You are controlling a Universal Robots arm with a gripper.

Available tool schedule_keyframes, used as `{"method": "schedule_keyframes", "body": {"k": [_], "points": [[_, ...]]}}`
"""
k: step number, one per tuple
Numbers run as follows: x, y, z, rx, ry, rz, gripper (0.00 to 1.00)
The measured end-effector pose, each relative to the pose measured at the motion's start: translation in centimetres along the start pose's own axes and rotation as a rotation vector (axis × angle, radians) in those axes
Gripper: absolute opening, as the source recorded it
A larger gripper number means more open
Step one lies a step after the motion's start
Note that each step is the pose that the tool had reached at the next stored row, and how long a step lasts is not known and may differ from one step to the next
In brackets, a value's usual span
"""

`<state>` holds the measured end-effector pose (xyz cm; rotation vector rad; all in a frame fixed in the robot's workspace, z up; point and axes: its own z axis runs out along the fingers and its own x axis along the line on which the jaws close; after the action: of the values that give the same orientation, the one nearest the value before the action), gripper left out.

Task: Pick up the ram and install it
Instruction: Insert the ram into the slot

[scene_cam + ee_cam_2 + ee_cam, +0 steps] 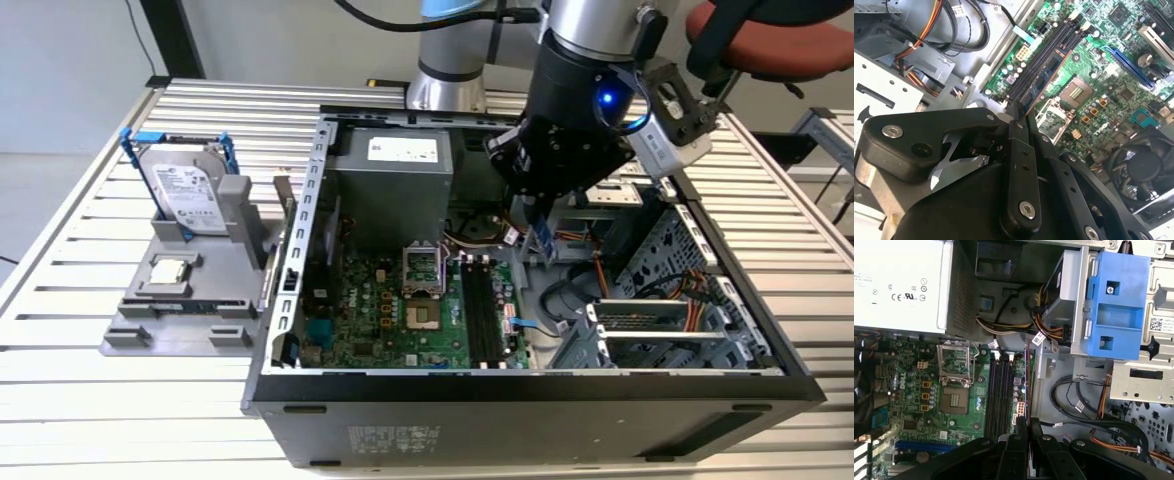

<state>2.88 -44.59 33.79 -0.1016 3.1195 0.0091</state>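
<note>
My gripper (531,222) hangs inside the open computer case, shut on the ram (539,243), which points down from the fingers. In the first wrist view the ram (1046,70) (1026,380) shows edge-on as a thin dark stick running out from between the black fingers (1019,150) (1019,432). It hovers above the green motherboard (387,320), just beside the row of black memory slots (478,300) (999,390) (1054,47) and roughly parallel to them. It touches no slot.
A silver hard drive in a blue frame (187,195) stands on a grey holder at the exterior view's left. The power supply (394,180), CPU socket (956,370), blue drive bracket (1116,305) and loose cables (1079,400) surround the slots. A fan (1144,170) sits nearby.
</note>
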Motion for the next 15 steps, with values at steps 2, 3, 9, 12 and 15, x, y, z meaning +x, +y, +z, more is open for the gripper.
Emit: {"method": "schedule_keyframes", "body": {"k": [2,3,9,12,15], "points": [[0.01,0.0,0.2,0.0001,0.0,0.002,0.0],[0.01,0.0,0.3,0.0001,0.0,0.003,0.0],[0.02,0.0,1.0,0.0001,-0.0001,0.008,0.0],[0.03,0.0,1.33,0.0001,-0.0001,0.01,0.0],[0.03,0.0,1.6,0.0003,-0.0001,0.011,0.0]]}}
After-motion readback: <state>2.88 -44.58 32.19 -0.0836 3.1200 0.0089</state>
